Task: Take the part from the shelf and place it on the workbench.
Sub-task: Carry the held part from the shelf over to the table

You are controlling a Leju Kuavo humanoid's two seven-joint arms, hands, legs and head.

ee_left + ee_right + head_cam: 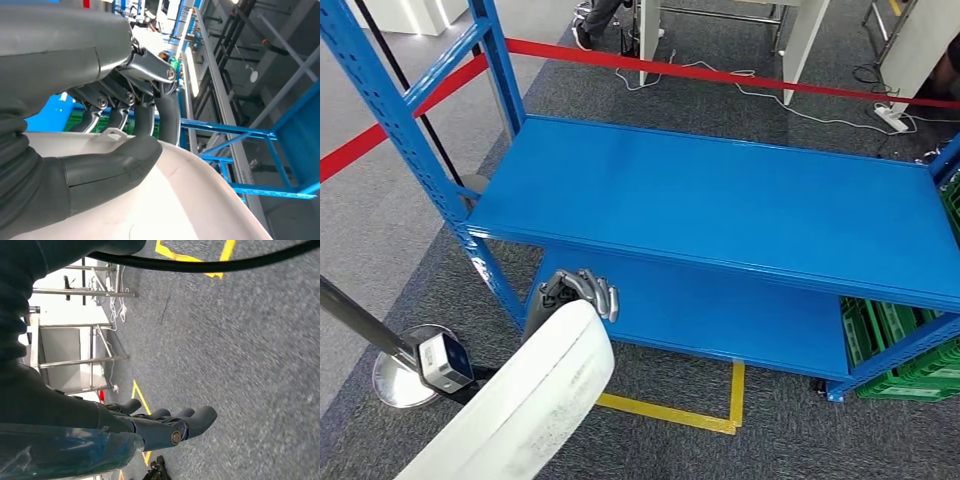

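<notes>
our left hand [580, 292] holds the white part [531, 400], fingers [166, 112] wrapped over its edge, off the blue shelf's [712, 190] front-left corner. we judge the grip must stay firm while turning toward the worktop; our right hand's [166, 422] fingers hang loosely extended, holding nothing.

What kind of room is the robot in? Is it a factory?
Probably a workshop or robot test area, not surely a factory. There is a blue metal shelf, red barrier tape roping it off, and yellow floor marks on grey carpet.
</notes>
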